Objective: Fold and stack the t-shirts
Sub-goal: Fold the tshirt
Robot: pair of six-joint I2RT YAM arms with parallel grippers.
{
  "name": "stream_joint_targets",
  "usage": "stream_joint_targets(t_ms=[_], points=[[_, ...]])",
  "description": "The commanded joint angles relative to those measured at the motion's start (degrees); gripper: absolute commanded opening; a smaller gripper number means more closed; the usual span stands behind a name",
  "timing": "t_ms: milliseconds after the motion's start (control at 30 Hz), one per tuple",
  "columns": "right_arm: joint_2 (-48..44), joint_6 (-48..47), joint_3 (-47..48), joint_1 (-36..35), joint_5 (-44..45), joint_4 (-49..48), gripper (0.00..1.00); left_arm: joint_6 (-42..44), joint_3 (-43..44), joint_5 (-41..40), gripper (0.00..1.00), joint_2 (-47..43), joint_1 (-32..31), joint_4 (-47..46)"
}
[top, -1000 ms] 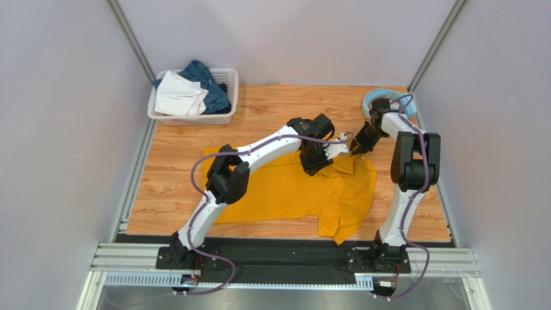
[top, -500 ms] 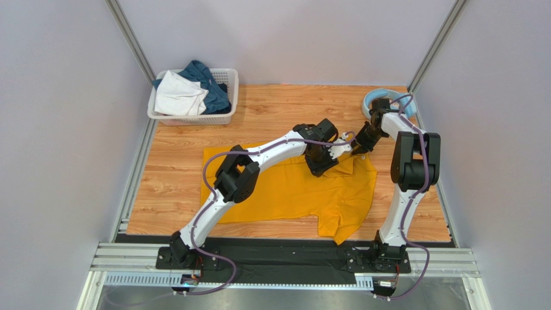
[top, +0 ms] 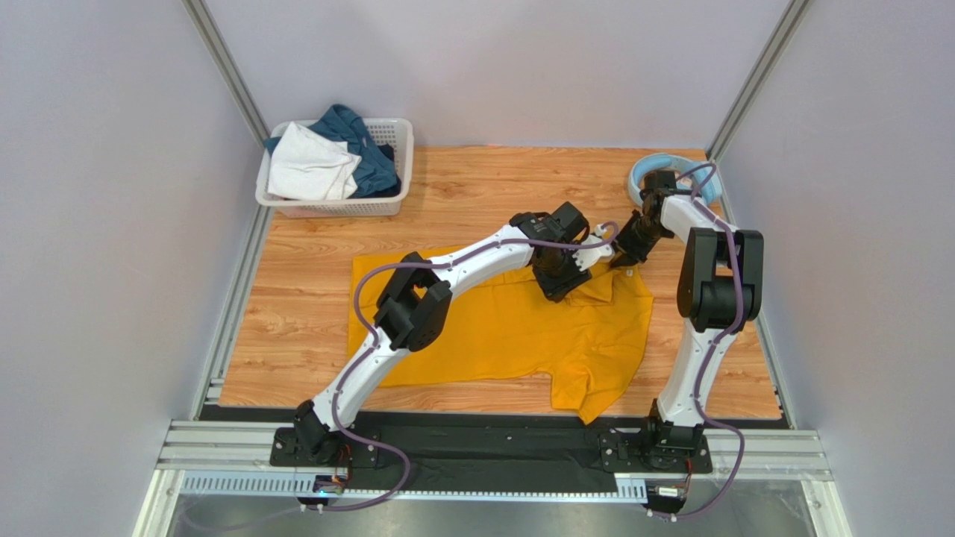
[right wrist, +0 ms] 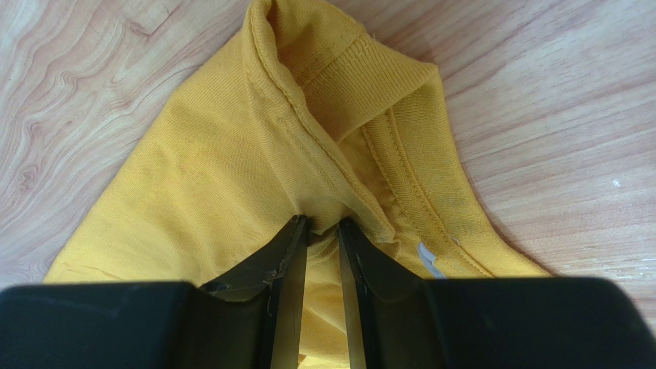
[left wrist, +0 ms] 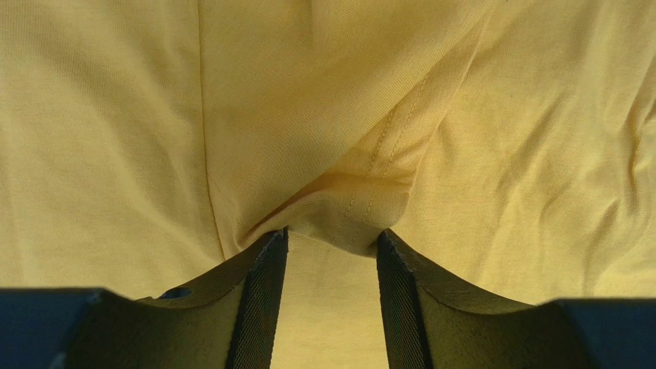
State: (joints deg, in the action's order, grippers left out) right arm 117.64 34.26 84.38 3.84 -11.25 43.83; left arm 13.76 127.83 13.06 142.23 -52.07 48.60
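The mustard-yellow t-shirt (top: 504,330) lies spread on the wooden table. My left gripper (top: 569,278) is down on its far right part. In the left wrist view, that gripper (left wrist: 331,234) has a bunched, seamed fold of yellow cloth (left wrist: 362,207) between its parted tips. My right gripper (top: 617,257) is at the shirt's far right corner. In the right wrist view, this gripper (right wrist: 323,223) is shut on yellow cloth beside the ribbed collar (right wrist: 400,169). A white garment (top: 308,165) and a dark teal-blue garment (top: 364,145) lie in the basket.
The white lattice basket (top: 398,140) stands at the table's far left corner. Light-blue headphones (top: 645,170) lie at the far right corner, just behind the right arm. Bare wood (top: 303,302) shows left of the shirt. Grey walls close in on both sides.
My left arm has reached a little further right and down onto the shirt near the collar. The right gripper has stayed in place on the cloth.
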Motion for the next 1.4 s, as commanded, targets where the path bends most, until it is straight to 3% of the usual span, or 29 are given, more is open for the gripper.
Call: stream_joint_targets(t_ms=[0,100,567,833,1233,1367], points=[[2.5,0.1,-1.8,-0.8,0.1,-0.9,0.28,-1.6,2.2,1.9,0.53,-0.8,-0.2,-0.4],[2.4,0.1,-1.9,-0.8,0.3,-0.9,0.28,-2.0,2.7,2.4,0.52,-0.6,-0.2,-0.6],[2.7,0.1,-2.2,-0.8,0.3,-0.9,0.27,-2.9,3.7,3.9,0.29,0.6,-0.3,-0.7],[2.7,0.2,-2.3,-0.9,0.4,-1.0,0.27,-0.3,2.0,2.5,0.09,-1.1,-0.2,-0.5],[2.4,0.2,-2.3,-0.8,0.5,-0.9,0.27,4.3,2.5,2.2,0.06,-3.0,0.0,2.4],[2.5,0.2,-2.3,-0.8,0.4,-0.9,0.27,7.4,6.3,1.6,0.13,-4.5,0.0,5.5]])
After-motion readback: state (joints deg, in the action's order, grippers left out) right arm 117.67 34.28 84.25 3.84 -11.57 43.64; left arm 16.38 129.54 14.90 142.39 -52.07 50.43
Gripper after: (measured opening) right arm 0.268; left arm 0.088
